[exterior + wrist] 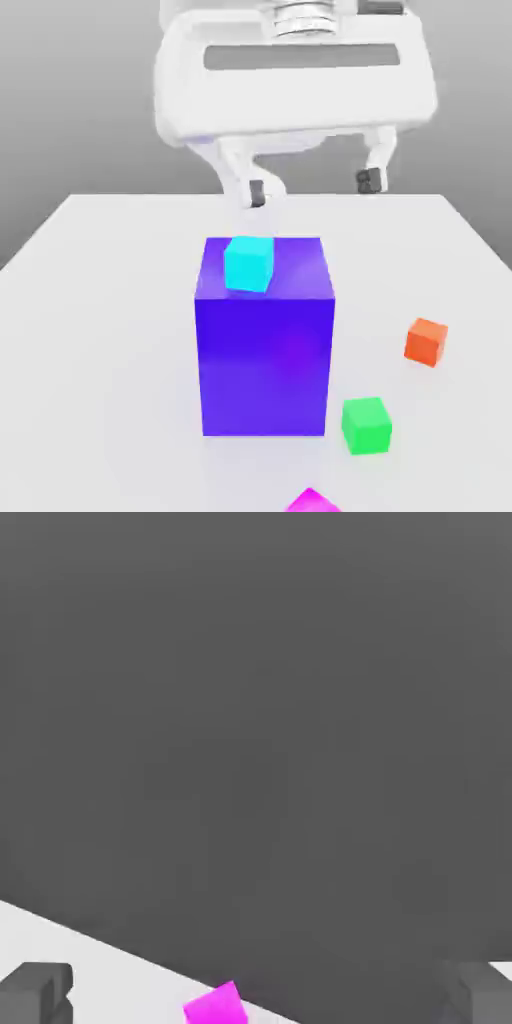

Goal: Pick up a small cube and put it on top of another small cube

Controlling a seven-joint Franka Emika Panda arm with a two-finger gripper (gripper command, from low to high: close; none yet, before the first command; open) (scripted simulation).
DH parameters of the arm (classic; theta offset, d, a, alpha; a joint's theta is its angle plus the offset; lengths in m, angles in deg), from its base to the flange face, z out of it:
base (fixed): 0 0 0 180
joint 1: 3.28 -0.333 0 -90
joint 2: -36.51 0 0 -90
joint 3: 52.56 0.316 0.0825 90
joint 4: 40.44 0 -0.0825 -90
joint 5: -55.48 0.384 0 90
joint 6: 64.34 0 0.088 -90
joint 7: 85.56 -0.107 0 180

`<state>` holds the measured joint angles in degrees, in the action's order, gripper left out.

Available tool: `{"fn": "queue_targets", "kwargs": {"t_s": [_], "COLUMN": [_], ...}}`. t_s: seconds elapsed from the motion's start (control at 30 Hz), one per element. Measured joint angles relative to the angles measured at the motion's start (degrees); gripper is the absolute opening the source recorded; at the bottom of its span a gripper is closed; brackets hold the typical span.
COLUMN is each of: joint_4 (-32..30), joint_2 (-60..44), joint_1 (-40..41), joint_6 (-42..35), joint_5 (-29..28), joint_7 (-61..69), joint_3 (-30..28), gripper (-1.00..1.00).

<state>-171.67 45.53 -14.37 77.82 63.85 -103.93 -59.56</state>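
Overhead, we saw the white two-fingered tool (314,190) released and empty, while the small bright magenta cube (314,502) lay on the pale counter (110,350), nearer us than the small green cube (367,426).

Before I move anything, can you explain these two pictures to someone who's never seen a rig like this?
The white machine is a robot arm ending in a two-finger gripper; its fingers stand apart, with nothing held between them. The exterior view comes from a camera off the arm, watching the scene. The hand view comes from a camera on the hand itself. On the pale table stands a big blue-purple block with a cyan cube on top. Beside it are a green cube, an orange-red cube and a magenta cube, partly cut off by the exterior view's edge.
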Motion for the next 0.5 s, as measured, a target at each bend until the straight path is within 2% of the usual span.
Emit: {"fn": "queue_targets", "kwargs": {"t_s": [0.23,0.5], "joint_4": [0.15,0.39], "joint_2": [-14.32,-30.06], "joint_1": [-1.37,-1.71], "joint_6": [4.3,10.17], "joint_5": [0.96,-3.16], "joint_7": [9.2,15.46], "joint_3": [0.54,1.09], "gripper": [0.0,0.0]}}
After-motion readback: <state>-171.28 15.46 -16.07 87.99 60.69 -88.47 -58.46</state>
